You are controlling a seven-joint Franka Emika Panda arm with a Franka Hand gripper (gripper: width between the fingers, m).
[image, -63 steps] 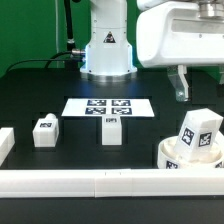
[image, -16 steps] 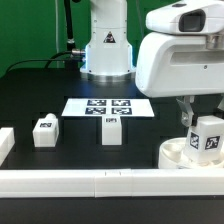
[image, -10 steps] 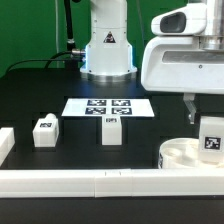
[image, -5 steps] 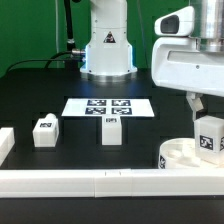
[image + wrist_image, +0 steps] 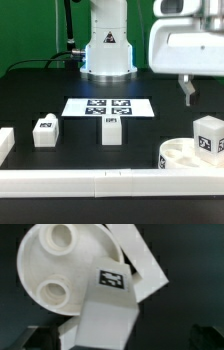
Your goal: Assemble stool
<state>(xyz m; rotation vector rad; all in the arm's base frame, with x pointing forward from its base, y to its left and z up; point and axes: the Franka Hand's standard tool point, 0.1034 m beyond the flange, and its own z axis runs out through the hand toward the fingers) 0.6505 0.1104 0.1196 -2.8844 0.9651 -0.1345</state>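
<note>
The round white seat [image 5: 178,156] lies at the exterior view's right, by the front bar. One tagged white leg [image 5: 208,137] stands upright on it. My gripper [image 5: 194,92] hangs above that leg, open and empty, apart from it. In the wrist view the seat [image 5: 60,274] shows two holes. The leg [image 5: 108,308] rises from it between my spread fingers without touching them, so the gripper [image 5: 125,340] is open. Two more legs [image 5: 45,131] [image 5: 112,130] lie on the black table in front of the marker board.
The marker board [image 5: 108,106] lies flat mid-table. A long white border bar [image 5: 100,181] runs along the front, and a short one [image 5: 5,143] sits at the exterior view's left. The arm's base [image 5: 107,50] stands at the back.
The gripper turned the leg on the seat, let go of it and rose. The leg now stands on the seat by itself.
</note>
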